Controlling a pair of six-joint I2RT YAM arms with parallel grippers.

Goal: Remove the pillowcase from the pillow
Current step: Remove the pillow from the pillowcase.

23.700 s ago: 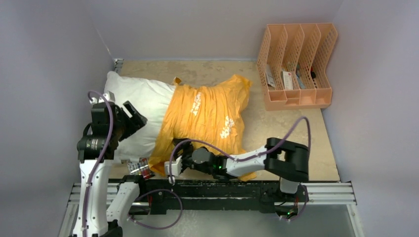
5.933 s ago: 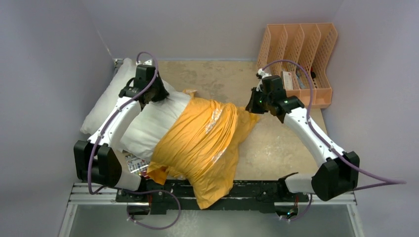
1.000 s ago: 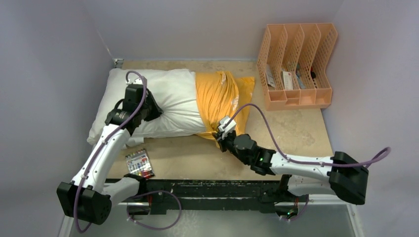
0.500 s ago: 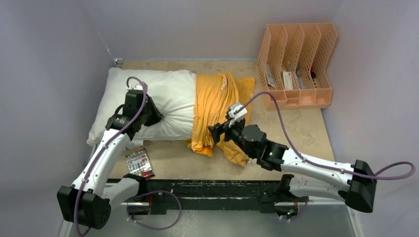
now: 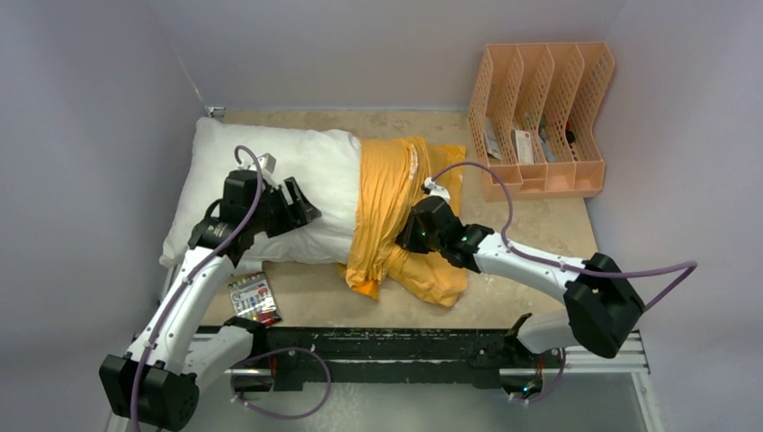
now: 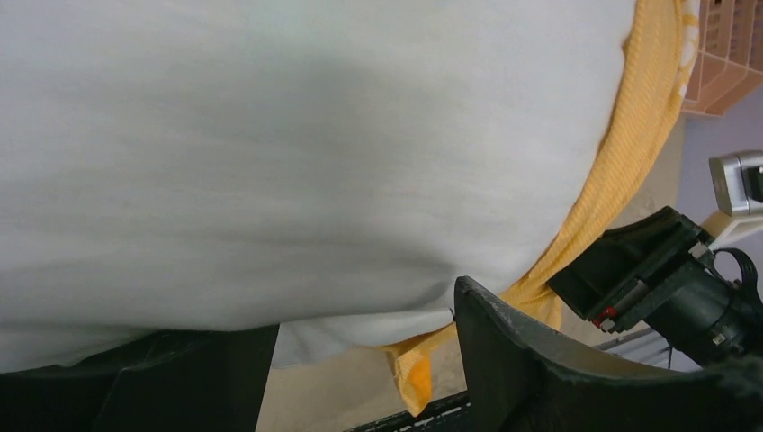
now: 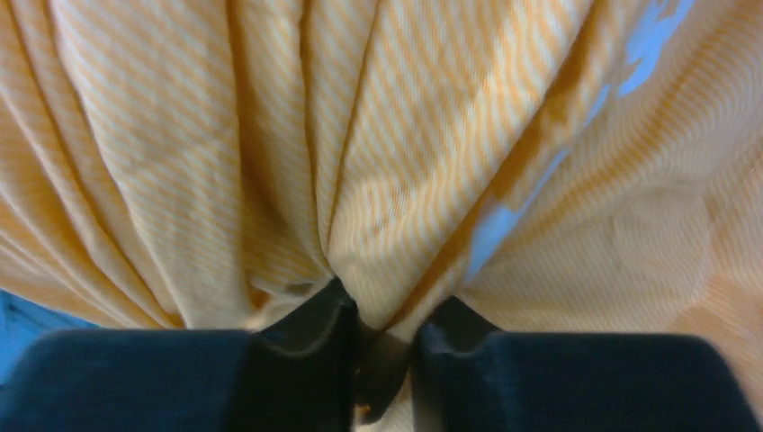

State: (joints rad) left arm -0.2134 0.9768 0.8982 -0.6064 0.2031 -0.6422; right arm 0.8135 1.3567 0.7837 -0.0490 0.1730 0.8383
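Plainly the bright orange-yellow printed fabric pillowcase (image 5: 393,202) is soft, light and limp, bunched over the end of the big plain white stuffed pillow (image 5: 270,166) just ahead of the right gripper (image 7: 378,335), whose fingers (image 7: 306,333) pinch a gathered fold of it. The left gripper (image 5: 297,200) stands spread, bare white pillow filling the space ahead of its fingers; I judge a deep fold near the hem the surest hold.

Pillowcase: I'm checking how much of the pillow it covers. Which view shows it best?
Top external: the whole pillowcase shows, bunched over the pillow's right end. Left wrist catches only its orange edge beside the pillow; right wrist shows only folds pinched in the right pincer.
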